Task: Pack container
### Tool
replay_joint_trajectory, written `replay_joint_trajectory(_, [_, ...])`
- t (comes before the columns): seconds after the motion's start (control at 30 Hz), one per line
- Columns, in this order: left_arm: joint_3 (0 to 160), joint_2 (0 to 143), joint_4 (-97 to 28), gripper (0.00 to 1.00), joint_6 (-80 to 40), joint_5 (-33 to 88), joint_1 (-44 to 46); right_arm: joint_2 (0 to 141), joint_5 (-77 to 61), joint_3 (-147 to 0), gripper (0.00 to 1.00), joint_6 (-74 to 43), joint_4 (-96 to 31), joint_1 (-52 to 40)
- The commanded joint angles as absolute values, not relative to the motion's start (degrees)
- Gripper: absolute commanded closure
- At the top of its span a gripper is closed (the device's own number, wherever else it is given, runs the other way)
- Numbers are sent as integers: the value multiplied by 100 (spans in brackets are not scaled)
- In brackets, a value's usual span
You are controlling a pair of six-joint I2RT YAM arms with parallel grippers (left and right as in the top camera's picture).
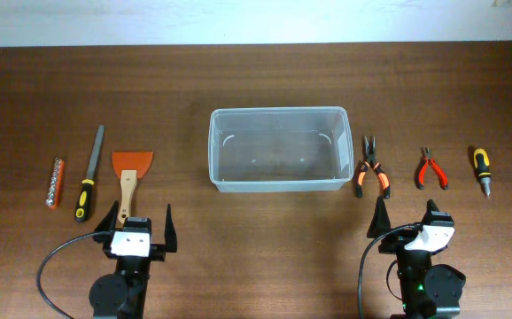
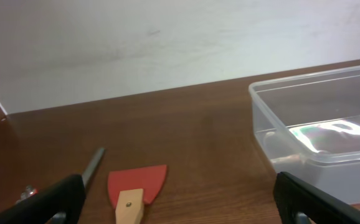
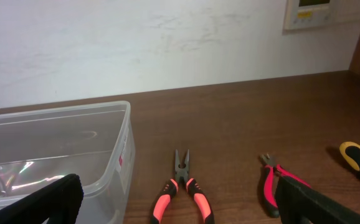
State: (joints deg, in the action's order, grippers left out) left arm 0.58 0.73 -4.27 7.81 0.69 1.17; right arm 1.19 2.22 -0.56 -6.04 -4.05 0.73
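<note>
The container (image 1: 213, 151) sits on the table (image 1: 265, 257), midway between the left and right edges and a little nearer the far edge. Toward the left edge 3 tools lie in a row: a bit strip (image 1: 55, 182), a file (image 1: 89, 174) and a scraper (image 1: 132, 164). Toward the right edge lie pliers (image 1: 370, 165), just beside the container, then cutters (image 1: 428, 163) and a screwdriver (image 1: 480, 164). The left jaws and right jaws, both near the front edge, stand released and spread wide.
</note>
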Motion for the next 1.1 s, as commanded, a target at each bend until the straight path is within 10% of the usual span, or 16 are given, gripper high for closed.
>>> replay_joint_trajectory(0.0, [54,58,-449,1,539,414,145,119,196,-32,1,-633,-454,38])
replay_joint_trajectory(0.7, [532,1116,-832,1,-705,1037,143,357,-808,-604,1,-569,-1037,38])
replay_joint_trajectory(1.07, [2399,2696,-2062,1,-652,183,121,3522,-718,-2893,1,416,-2073,38])
